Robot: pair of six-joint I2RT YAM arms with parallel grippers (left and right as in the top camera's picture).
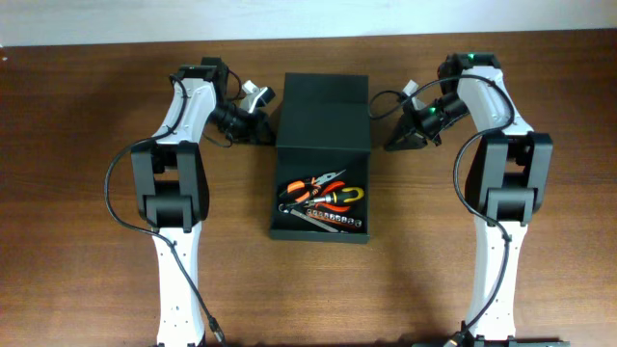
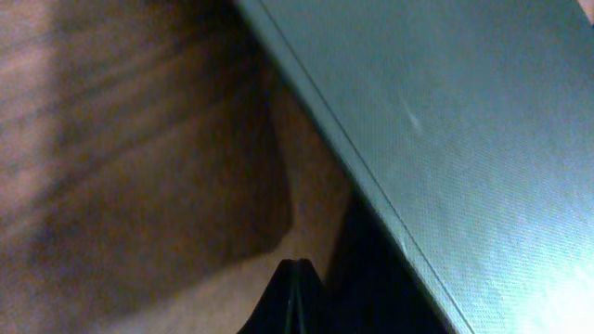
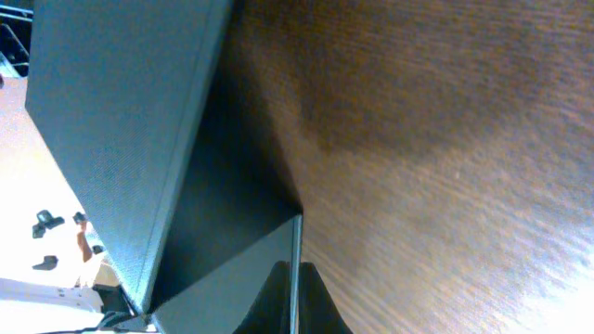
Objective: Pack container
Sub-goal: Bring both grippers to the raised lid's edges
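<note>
Setting: We look down on a brown wooden table (image 1: 87,116) with two white-and-black robot arms, one at each side.
Container: The dark green-black container (image 1: 323,101) sits in the middle of the table, between the two arms. Its flap lid is folded back behind the box, and the box lies open to us.
Contents: In the open part we see orange-handled pliers (image 1: 313,186). Just beside them lies a yellow-and-black handled tool (image 1: 345,196). A silver rail of sockets (image 1: 323,220) lies along the near wall.
Left gripper: The left gripper (image 1: 260,128) is low beside the far left edge of the container. In its wrist view the fingertips (image 2: 295,288) meet in a hairline seam with nothing visible between them. The box's matte side (image 2: 445,139) rises just to their right.
Right gripper: The right gripper (image 1: 397,138) is near the container's right edge. In its wrist view the fingertips (image 3: 293,292) lie close together around a thin pale line. We cannot tell whether that line is a bare gap or an edge of the box (image 3: 111,121) being pinched.
</note>
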